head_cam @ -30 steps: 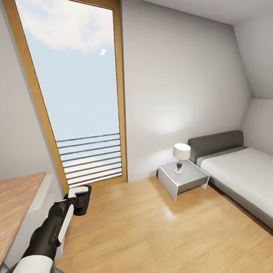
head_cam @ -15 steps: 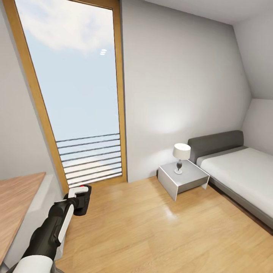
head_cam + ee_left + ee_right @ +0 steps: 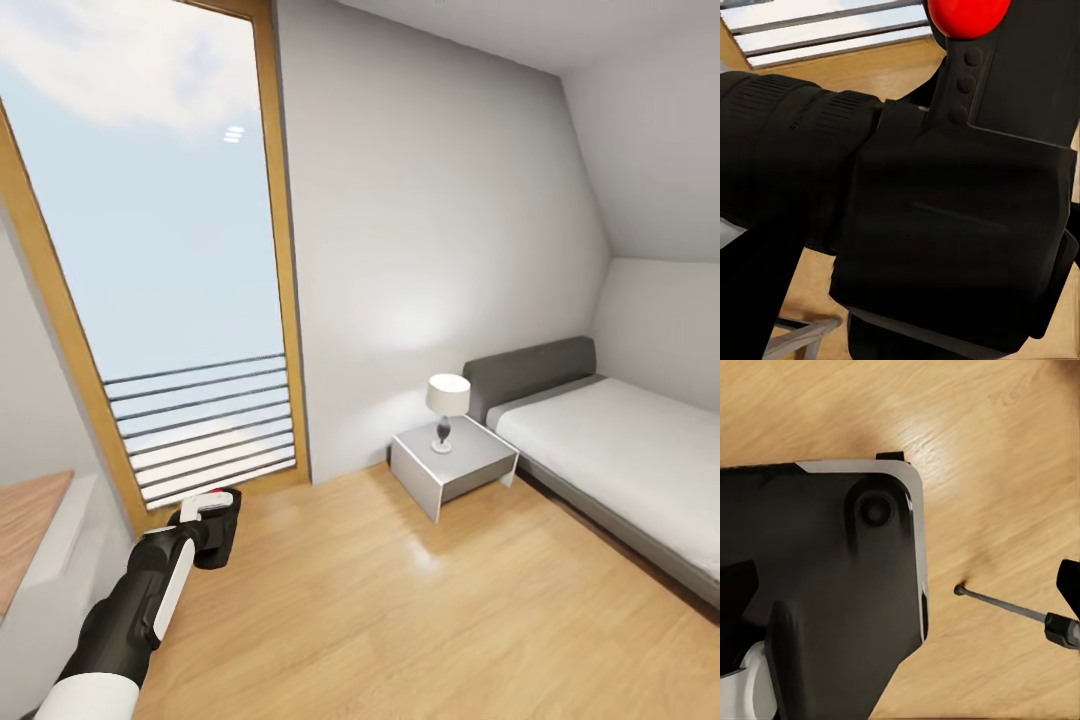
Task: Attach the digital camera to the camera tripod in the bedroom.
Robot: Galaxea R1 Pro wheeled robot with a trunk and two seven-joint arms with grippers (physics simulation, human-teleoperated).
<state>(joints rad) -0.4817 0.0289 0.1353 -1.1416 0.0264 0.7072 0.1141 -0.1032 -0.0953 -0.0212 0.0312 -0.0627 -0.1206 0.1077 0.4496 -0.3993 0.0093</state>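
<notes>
Head view: left hand point(image 3: 212, 520) pinching the digital camera point(image 3: 222, 527), bed point(image 3: 620, 450) far right. Left wrist view adds its lens point(image 3: 787, 150) and red button point(image 3: 967, 15). Right hand's state: cannot tell.

Left gripper point(image 3: 212, 512) outstretched — clamped tight

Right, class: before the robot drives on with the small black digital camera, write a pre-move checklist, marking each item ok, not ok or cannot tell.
1. Small black digital camera with red button held at the left gripper: ok.
2. Grip firm: cannot tell.
3. Silver-legged camera tripod located: not ok, none found in the head view.
4. Light wood floor ahead free of obstacles: ok.
5. Grey bedside table and low grey bed off to the side: ok.
</notes>
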